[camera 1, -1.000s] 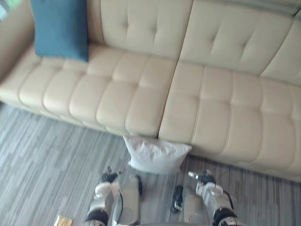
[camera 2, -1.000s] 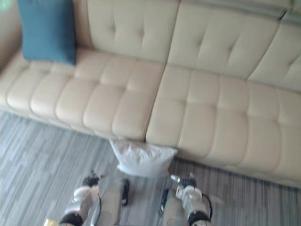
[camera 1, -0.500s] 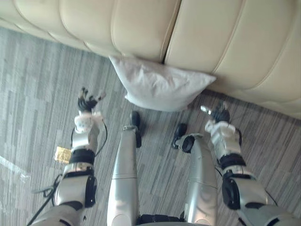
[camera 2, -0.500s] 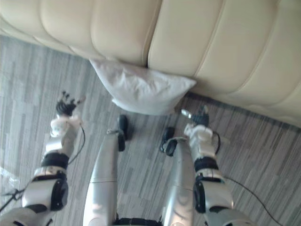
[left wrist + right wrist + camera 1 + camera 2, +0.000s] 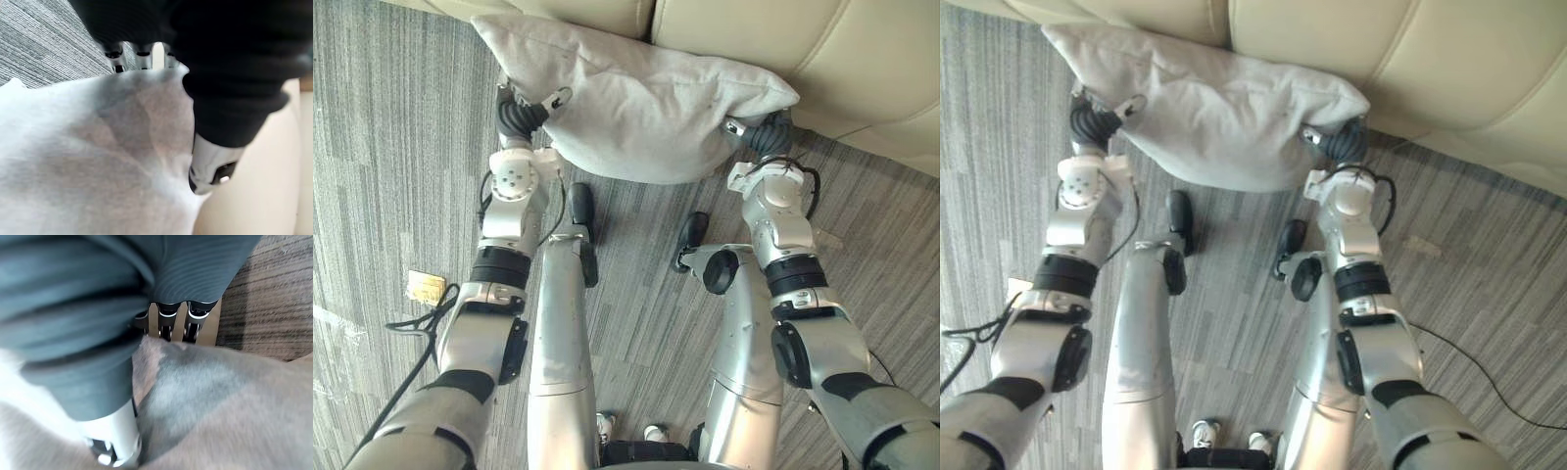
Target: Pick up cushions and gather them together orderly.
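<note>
A pale grey cushion (image 5: 636,108) lies on the carpet, leaning against the front of the beige sofa (image 5: 862,59). My left hand (image 5: 519,117) is at its left end. There the thumb (image 5: 212,161) presses into the cloth while the fingers reach behind the cushion (image 5: 98,161). My right hand (image 5: 766,135) is at the right end. Its thumb (image 5: 115,431) lies on the near face of the cushion (image 5: 220,401) and its fingers go round the back. Both hands are just starting to close on the cushion, fingers still nearly spread.
The sofa's leather front (image 5: 1410,59) runs across the far edge, right behind the cushion. Grey striped carpet (image 5: 382,147) spreads to both sides. A small yellow scrap (image 5: 426,287) lies on the floor to my left.
The camera has tilted down, so the sofa seat and blue cushion left the picture. Both hands went forward from open air to the pale cushion's ends and are just starting to close on it.
</note>
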Robot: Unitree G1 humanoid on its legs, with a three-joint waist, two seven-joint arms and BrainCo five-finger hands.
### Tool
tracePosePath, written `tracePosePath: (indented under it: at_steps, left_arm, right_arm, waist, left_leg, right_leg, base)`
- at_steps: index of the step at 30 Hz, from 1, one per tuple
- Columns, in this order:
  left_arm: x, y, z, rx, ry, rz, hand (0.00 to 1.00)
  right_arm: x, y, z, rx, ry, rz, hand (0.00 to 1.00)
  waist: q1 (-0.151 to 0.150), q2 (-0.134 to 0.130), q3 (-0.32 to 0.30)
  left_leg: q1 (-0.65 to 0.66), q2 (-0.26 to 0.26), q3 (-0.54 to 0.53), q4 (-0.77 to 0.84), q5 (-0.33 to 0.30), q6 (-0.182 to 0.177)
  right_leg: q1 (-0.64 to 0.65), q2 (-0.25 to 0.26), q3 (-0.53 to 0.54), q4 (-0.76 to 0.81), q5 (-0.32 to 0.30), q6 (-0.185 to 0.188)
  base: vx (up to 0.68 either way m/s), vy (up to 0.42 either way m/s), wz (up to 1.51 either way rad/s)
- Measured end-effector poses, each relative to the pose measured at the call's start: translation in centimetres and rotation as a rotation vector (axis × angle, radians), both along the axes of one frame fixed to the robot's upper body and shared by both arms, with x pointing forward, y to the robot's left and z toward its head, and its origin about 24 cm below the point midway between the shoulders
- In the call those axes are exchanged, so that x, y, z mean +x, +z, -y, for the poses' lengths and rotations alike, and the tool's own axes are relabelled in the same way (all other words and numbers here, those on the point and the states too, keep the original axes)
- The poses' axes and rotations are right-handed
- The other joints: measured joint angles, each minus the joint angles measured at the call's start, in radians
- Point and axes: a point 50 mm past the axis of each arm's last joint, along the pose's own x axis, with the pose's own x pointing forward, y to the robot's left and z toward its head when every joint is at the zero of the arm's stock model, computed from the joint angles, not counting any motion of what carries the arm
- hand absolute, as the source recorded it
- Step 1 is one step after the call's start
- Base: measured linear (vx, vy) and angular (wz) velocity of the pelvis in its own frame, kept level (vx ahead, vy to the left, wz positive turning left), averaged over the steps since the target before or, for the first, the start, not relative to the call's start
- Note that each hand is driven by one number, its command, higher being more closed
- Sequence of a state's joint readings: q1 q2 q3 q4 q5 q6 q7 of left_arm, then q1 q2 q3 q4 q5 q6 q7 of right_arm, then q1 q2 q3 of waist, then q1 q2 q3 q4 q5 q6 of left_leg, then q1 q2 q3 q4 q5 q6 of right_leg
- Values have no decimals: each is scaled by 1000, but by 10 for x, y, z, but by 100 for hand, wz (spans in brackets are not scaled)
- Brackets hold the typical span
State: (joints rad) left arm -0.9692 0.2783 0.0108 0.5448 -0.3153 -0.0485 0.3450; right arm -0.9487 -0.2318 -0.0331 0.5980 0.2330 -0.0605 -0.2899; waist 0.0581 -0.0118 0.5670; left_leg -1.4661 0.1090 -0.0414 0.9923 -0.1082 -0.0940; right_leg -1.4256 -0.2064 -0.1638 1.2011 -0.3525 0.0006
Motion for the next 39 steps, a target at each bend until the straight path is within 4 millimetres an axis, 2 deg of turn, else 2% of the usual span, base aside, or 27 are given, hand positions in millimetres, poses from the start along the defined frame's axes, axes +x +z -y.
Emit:
tracePosePath:
  at_steps: [4, 7, 11, 17, 19, 20, 21, 22, 24, 26, 29, 32, 34, 35, 39]
  left_arm:
    - [-5, 8, -4, -20, 40, 44, 100]
    - [-9, 11, -3, -26, 42, 72, 100]
    - [-17, -9, 3, -49, 21, 65, 100]
    - [-36, -34, 7, -81, -6, 82, 100]
    - [-45, -55, 12, -106, -22, 41, 100]
    - [-53, -74, 15, -120, -29, -1, 100]
    - [-54, -75, 15, -122, -30, -2, 100]
    - [-68, -97, 17, -155, -32, -47, 100]
    - [-82, -114, 18, -178, -42, -81, 100]
    - [-99, -138, 18, -203, -43, -145, 100]
    - [-125, -165, 15, -226, -36, -223, 100]
    - [-148, -176, 12, -237, -36, -254, 100]
    - [-154, -177, 11, -236, -37, -258, 100]
    - [-161, -180, 9, -237, -34, -269, 100]
    - [-177, -191, 5, -250, -37, -311, 100]
  right_arm:
    - [-4, 5, -7, 12, 17, 35, 100]
    - [-8, 0, -10, 26, 31, 37, 100]
    - [-22, -26, -11, 57, 45, 18, 100]
    - [-42, -50, -15, 134, 75, 23, 100]
    - [-52, -68, -15, 149, 71, -14, 100]
    - [-60, -84, -15, 164, 68, -51, 100]
    - [-60, -84, -15, 165, 68, -52, 100]
    - [-74, -100, -13, 171, 65, -83, 100]
    - [-89, -109, -10, 174, 67, -88, 100]
    - [-105, -124, -9, 169, 77, -122, 100]
    - [-130, -143, -9, 144, 89, -171, 100]
    - [-151, -160, -11, 147, 107, -225, 100]
    - [-157, -165, -12, 152, 118, -245, 100]
    - [-162, -170, -13, 150, 131, -267, 100]
    - [-174, -181, -14, 148, 153, -314, 100]
  waist:
    - [0, 0, 0]
    - [-4, 0, 0]
    - [-8, -2, -3]
    - [-8, -9, -8]
    - [-3, -10, -10]
    - [-2, -17, -48]
    - [-2, -18, -52]
    - [0, -35, -102]
    - [2, -43, -119]
    - [3, -49, -193]
    - [4, -53, -261]
    - [6, -49, -334]
    - [7, -49, -351]
    - [6, -44, -382]
    - [11, -27, -420]
  left_leg:
    - [0, -2, -25, -17, 34, -27]
    - [19, 2, -38, -16, 34, -28]
    - [170, 3, -41, -98, 40, -38]
    - [450, 0, -25, -317, 92, -34]
    - [572, 1, -16, -371, 102, -30]
    - [623, 1, -7, -398, 99, -32]
    - [624, 1, -6, -400, 98, -33]
    - [702, 1, 8, -435, 96, -35]
    - [805, 1, 20, -469, 87, -37]
    - [878, 6, 34, -513, 73, -28]
    - [1023, 7, 69, -582, 52, -17]
    - [1116, 15, 99, -614, 25, -14]
    - [1155, 19, 118, -624, 15, -7]
    - [1171, 24, 121, -625, 2, -7]
    - [1243, 37, 171, -620, -46, 2]
  right_leg:
    - [-1, 13, -20, -9, 18, -32]
    - [26, 18, -31, -9, 20, -34]
    - [172, 34, -38, -80, 19, -33]
    - [415, 50, -44, -258, 44, -21]
    - [534, 50, -52, -315, 63, -16]
    - [581, 49, -51, -340, 63, -16]
    - [583, 50, -51, -342, 63, -16]
    - [658, 51, -50, -384, 66, -18]
    - [763, 53, -50, -431, 68, -16]
    - [841, 67, -46, -500, 75, -3]
    - [982, 75, -35, -597, 85, 15]
    - [1080, 90, -18, -683, 98, 30]
    - [1119, 97, -9, -713, 109, 27]
    - [1141, 105, 2, -745, 123, 28]
    - [1218, 120, 44, -812, 140, 42]
  base:
    - [-6, -18, 4]
    - [1, 4, -1]
    - [-46, 9, 0]
    - [-52, -17, -4]
    - [44, -21, -8]
    - [96, -7, -5]
    - [152, 1, -7]
    - [151, 11, -7]
    - [143, 27, -10]
    - [197, 57, -15]
    - [219, 73, -21]
    - [183, 89, -26]
    - [164, 70, -23]
    - [154, 63, -31]
    - [143, 87, -35]
